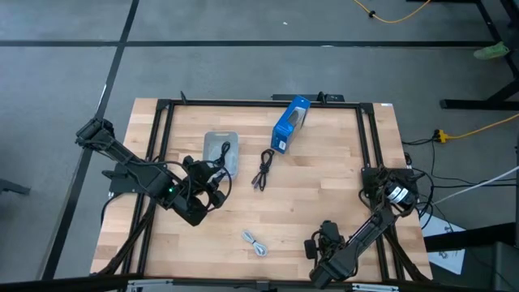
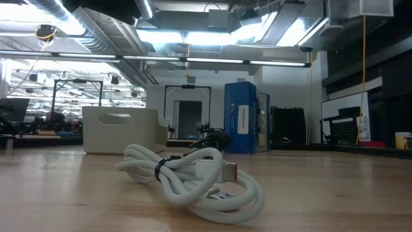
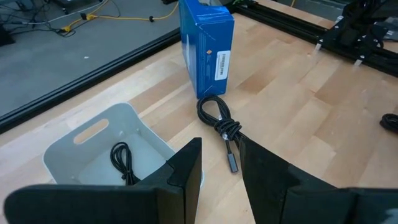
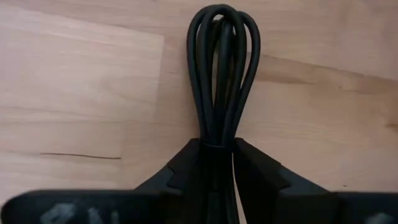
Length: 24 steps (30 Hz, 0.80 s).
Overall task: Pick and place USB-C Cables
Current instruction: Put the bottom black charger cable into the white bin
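A pale bin (image 1: 220, 151) (image 3: 93, 140) stands left of the table's middle, with one black USB-C cable (image 3: 122, 160) lying inside it. A second black cable (image 1: 262, 170) (image 3: 222, 127) lies on the wood near the upright blue box (image 1: 289, 124) (image 3: 206, 46). A white cable (image 1: 255, 243) (image 2: 193, 180) lies near the front edge. My left gripper (image 1: 209, 185) (image 3: 219, 144) is open, just on the near side of the bin. My right gripper (image 1: 323, 235) (image 4: 217, 152) is low at the front right, part open around a third black cable (image 4: 219, 68). My right gripper has the black cable bundle between its two fingers at the tied waist (image 4: 217, 144), not yet pinched, one finger (image 4: 186, 163) on each side. The fingers point down at the table and lie along the bundle. The loop end (image 4: 219, 18) reaches out past the fingertips over the wood; whether it is lifted I cannot tell.
A black frame rail (image 1: 243, 103) runs round the table top. The blue box stands at the far middle. Bare wood (image 1: 324, 178) lies between the box and my right arm. The robots' own wiring (image 1: 397, 191) bunches at the right edge.
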Tool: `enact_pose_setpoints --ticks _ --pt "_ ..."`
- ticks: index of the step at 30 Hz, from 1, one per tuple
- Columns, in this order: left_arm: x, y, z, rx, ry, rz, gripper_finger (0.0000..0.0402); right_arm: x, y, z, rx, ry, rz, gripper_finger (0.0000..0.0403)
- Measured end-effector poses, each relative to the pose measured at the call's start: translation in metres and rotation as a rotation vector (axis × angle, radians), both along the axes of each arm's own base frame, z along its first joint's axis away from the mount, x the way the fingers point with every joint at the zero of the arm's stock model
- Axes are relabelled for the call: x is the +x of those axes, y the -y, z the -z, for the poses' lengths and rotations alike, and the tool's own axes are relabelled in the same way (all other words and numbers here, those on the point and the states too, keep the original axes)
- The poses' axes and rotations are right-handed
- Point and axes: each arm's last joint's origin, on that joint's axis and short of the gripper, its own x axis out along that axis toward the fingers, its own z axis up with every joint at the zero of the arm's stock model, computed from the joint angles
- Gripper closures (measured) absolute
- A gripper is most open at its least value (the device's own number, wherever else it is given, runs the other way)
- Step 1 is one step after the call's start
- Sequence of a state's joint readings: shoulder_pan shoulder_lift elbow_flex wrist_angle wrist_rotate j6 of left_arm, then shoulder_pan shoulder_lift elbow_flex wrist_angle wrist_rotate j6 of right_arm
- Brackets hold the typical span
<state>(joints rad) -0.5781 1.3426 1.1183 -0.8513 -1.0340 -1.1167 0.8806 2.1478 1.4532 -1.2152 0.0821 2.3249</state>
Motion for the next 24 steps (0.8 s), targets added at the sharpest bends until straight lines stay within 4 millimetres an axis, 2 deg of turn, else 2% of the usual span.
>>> enact_pose_setpoints --ticks 7,9,12,17,20,24 --pt "0.000 0.000 0.000 0.000 0.000 0.000 0.0298 -0.001 0.000 0.002 -0.001 -0.022 -0.034 0.0311" --pt "0.000 0.000 0.000 0.000 0.000 0.000 0.0298 -0.001 0.000 0.003 0.003 -0.032 -0.060 0.0320" --pt "0.000 0.000 0.000 0.000 0.000 0.000 0.0298 -0.001 0.000 0.003 -0.003 -0.038 -0.097 0.0354" --pt "0.000 0.000 0.000 0.000 0.000 0.000 0.0298 -0.002 0.005 -0.001 -0.084 -0.044 -0.161 0.0358" --pt "0.000 0.000 0.000 -0.002 -0.002 0.002 0.0298 0.003 0.007 -0.014 -0.094 -0.015 -0.213 0.0358" --pt "0.000 0.000 0.000 -0.003 -0.002 0.002 0.0298 0.007 0.015 -0.049 -0.176 0.121 -0.326 0.0358"
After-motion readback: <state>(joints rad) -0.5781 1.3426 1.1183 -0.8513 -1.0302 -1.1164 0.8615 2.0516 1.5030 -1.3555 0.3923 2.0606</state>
